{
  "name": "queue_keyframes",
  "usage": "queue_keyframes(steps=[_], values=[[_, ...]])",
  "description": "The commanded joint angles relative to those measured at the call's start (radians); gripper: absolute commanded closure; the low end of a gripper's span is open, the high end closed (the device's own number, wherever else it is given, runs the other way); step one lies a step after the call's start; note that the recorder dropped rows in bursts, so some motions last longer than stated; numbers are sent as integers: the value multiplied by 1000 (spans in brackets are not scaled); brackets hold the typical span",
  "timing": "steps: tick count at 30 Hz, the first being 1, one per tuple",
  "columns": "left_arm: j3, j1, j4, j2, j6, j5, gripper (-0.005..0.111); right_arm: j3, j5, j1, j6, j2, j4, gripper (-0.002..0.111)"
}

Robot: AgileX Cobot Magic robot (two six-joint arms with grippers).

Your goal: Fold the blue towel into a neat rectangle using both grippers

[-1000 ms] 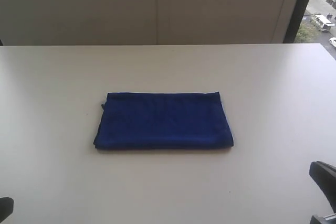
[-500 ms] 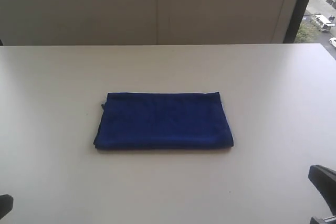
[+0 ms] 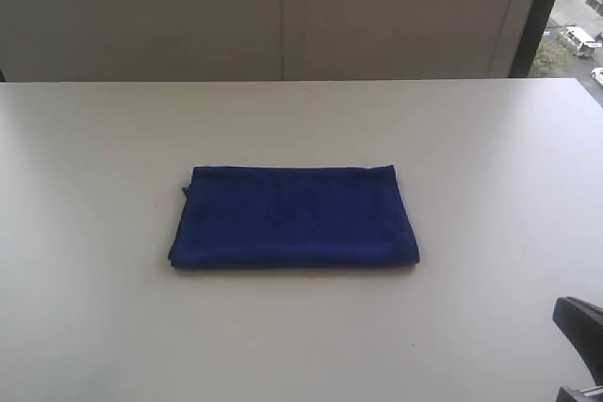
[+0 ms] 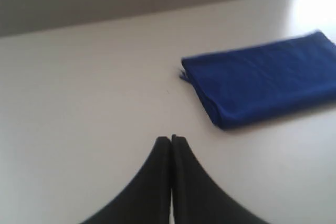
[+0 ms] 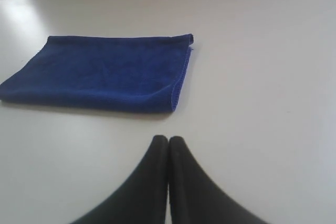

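Note:
The blue towel (image 3: 293, 217) lies folded as a flat rectangle in the middle of the white table (image 3: 301, 120). It also shows in the left wrist view, blue towel (image 4: 262, 77), and in the right wrist view, blue towel (image 5: 102, 72). My left gripper (image 4: 171, 139) is shut with nothing in it, hovering over bare table well short of the towel's near corner. My right gripper (image 5: 168, 139) is shut and empty too, apart from the towel's edge. In the exterior view only a black part of the right arm (image 3: 579, 327) shows at the lower right; the left arm is out of that view.
A pale wall (image 3: 283, 11) runs behind the table's far edge. A dark window frame (image 3: 537, 11) stands at the far right, with a street outside.
The dark piece of the left arm at the exterior view's lower left corner has slid out of frame. The right arm's black part has sunk slightly lower. The towel has not moved.

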Motion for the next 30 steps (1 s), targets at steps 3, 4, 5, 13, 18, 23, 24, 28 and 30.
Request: queue_keyframes(steps=[3,4,5,13,18,23,24,28,30], values=[[7,143,-12,-135,4,-36,107,7,0,-7,5,5,0,108],[7,145,-12,-135,4,-36,107,7,0,-7,5,5,0,108],[7,145,-12,-135,4,-36,107,7,0,-7,5,5,0,108],[7,145,5,-135,4,-42,107,7,0,-7,5,5,0,108],[7,145,307,-135,4,-43,107,7,0,-7,5,5,0,108],[7,145,344,-135,4,-46,107,7,0,-7,5,5,0,108],[7,145,344,-135,4,-46,107,7,0,-7,5,5,0,108],[7,145,344,-135,4,-46,107,7,0,-7,5,5,0,108],[7,145,344,-135,4,-46,107,7,0,-7,5,5,0,108]])
